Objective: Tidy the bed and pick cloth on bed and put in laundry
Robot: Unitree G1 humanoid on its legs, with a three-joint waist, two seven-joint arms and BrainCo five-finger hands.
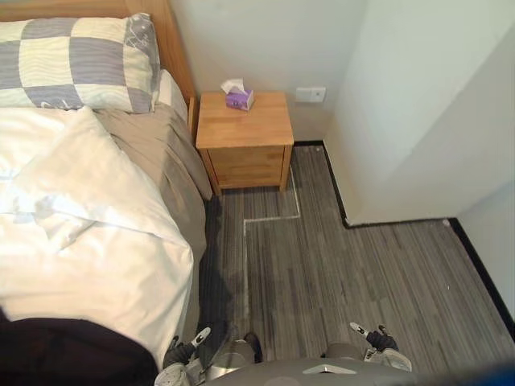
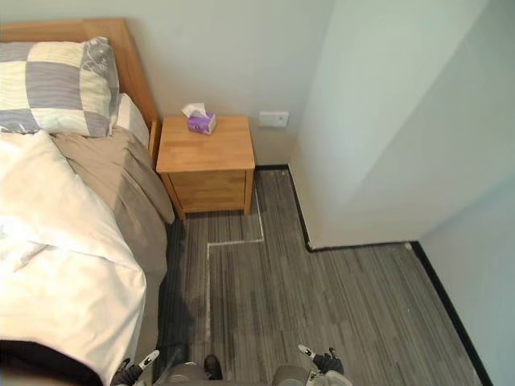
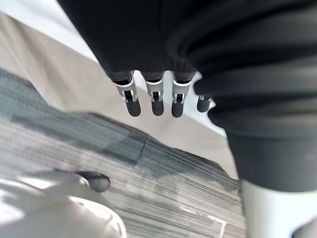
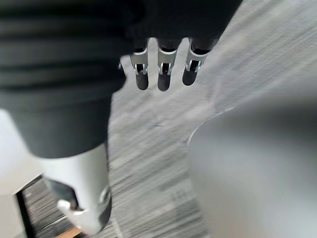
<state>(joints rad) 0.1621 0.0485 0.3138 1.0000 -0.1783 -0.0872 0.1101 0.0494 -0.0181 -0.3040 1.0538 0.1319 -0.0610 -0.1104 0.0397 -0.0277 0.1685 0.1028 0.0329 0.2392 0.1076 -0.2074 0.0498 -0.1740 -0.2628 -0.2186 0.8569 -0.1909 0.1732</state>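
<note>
Grey floor (image 1: 362, 265), left hand (image 1: 182, 351) relaxed beside bed (image 1: 80, 265), right hand (image 1: 376, 338) relaxed

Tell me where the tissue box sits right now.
The tissue box stands at the back edge of the wooden nightstand, in the upper middle of the left eye view, to the right of the checked pillow.

A: What stands by the light wooden nightstand (image 1: 245, 129)?
B: Just to its left, a wooden-framed bed with a tan sheet (image 1: 181, 173). A grey-and-cream checked pillow (image 1: 72, 64) lies at the end nearest the nightstand, a rumpled white duvet (image 1: 88, 225) farther off, a black cloth (image 1: 64, 354) farthest.
A: And on the nightstand?
B: A purple tissue box (image 1: 239, 98), near its back edge. In front lies grey striped floor (image 1: 362, 273) with a white tape line (image 1: 269, 217).
</note>
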